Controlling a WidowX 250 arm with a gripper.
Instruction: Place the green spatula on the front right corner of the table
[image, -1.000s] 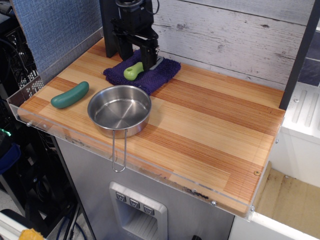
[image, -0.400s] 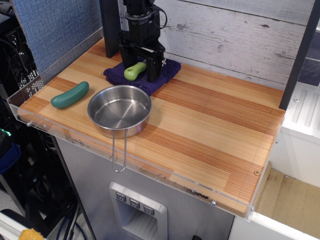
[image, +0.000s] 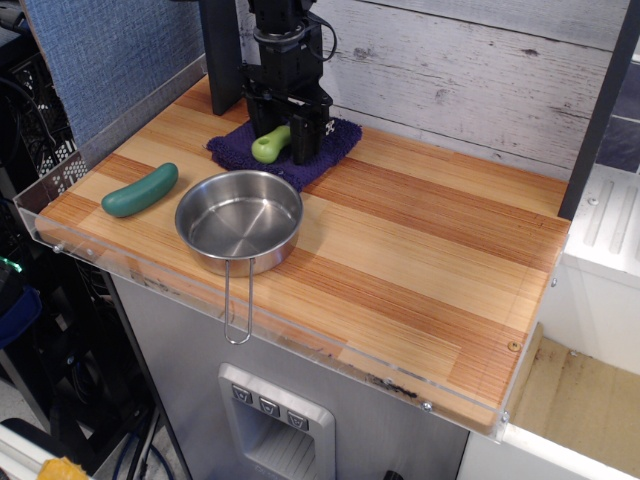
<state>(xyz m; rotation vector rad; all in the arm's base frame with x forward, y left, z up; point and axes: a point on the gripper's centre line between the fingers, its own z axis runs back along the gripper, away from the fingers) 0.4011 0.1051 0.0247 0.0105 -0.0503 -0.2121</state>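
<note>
The green spatula (image: 267, 146) lies on a purple cloth (image: 335, 140) at the back left of the table (image: 420, 250). Only its lime-green handle shows; the blade is hidden behind the gripper. My black gripper (image: 280, 128) is down over the cloth, open, with one finger on each side of the spatula. I cannot tell if the fingers touch it. The table's front right corner (image: 488, 395) is far from the gripper.
A steel pan (image: 238, 220) with a wire handle reaching over the front edge stands front left. A teal cucumber toy (image: 140, 190) lies at the left end. A clear acrylic rim (image: 300, 340) edges the table. A grey plank wall stands behind.
The gripper has turned and come down over the cloth, so that its fingers now stand on either side of the spatula. The spatula has hardly moved.
</note>
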